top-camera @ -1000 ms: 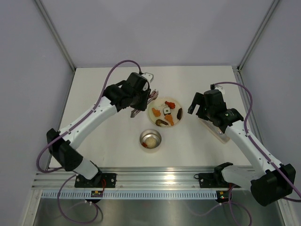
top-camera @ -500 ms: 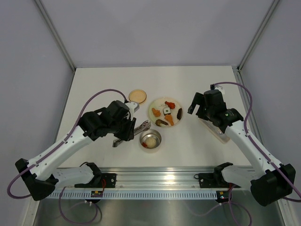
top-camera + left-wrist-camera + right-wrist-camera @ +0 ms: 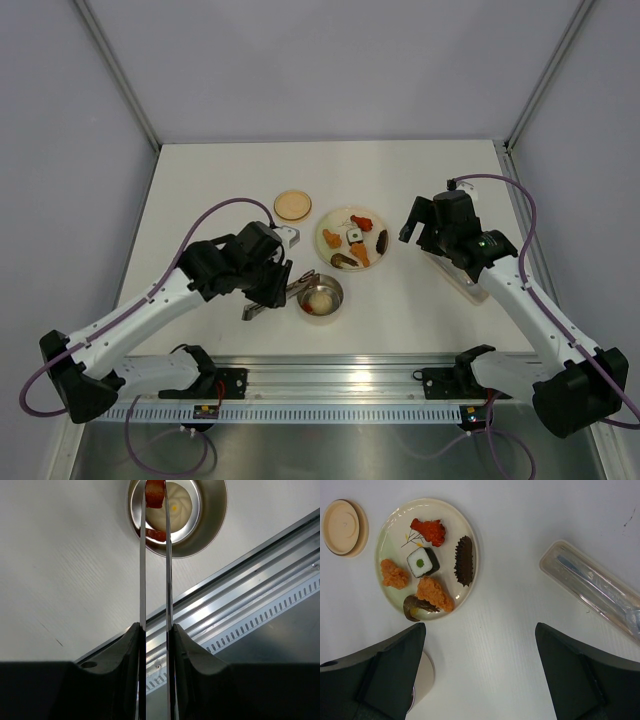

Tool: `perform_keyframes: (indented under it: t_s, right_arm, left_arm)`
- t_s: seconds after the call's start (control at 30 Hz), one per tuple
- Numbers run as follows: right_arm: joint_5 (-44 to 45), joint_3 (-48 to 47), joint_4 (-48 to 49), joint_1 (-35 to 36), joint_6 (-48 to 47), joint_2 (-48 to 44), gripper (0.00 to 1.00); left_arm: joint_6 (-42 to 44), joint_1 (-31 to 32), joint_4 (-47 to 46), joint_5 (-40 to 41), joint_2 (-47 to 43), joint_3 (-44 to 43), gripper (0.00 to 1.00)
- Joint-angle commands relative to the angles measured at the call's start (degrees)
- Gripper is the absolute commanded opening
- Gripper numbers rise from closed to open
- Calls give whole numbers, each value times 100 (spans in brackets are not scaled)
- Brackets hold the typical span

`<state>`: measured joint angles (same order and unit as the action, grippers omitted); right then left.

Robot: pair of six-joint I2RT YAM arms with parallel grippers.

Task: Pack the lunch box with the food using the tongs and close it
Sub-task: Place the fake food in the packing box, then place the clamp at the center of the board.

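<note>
The steel lunch box stands near the table's front, with a pale bun and a red piece inside. My left gripper is shut on the silver tongs. The tongs' tips pinch a red food piece over the box's rim. More food lies on the cream plate behind the box. The wooden lid lies left of the plate. My right gripper hangs open and empty, right of the plate.
A clear plastic case with cutlery lies by the right arm. The metal rail runs along the table's near edge, just in front of the lunch box.
My left arm has swung from the plate and lid area down to the lunch box, carrying the tongs; their tips now reach over the box. The right arm has not moved.
</note>
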<state>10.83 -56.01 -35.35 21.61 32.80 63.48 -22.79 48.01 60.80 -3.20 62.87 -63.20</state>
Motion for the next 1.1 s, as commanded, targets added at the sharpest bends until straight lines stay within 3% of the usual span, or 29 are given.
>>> perform_keyframes:
  t_s: [0.0, 0.17, 0.37, 0.83, 1.07]
  right_arm:
    - [-2, 11, 81, 10, -10, -99, 99]
    - [-46, -24, 90, 10, -10, -38, 100]
    - [-2, -7, 73, 10, -10, -91, 99]
    - [16, -24, 11, 10, 7, -117, 99]
    - [33, -7, -33, 10, 7, -187, 100]
  left_arm:
    - [-7, 33, -68, -14, 6, -52, 18]
    - [2, 33, -59, 48, 32, -96, 40]
    - [11, 42, 20, 4, 23, -289, 48]
    - [20, 42, 143, 153, -117, -1063, 45]
    - [-147, -89, 38, 978, 75, -1388, 42]
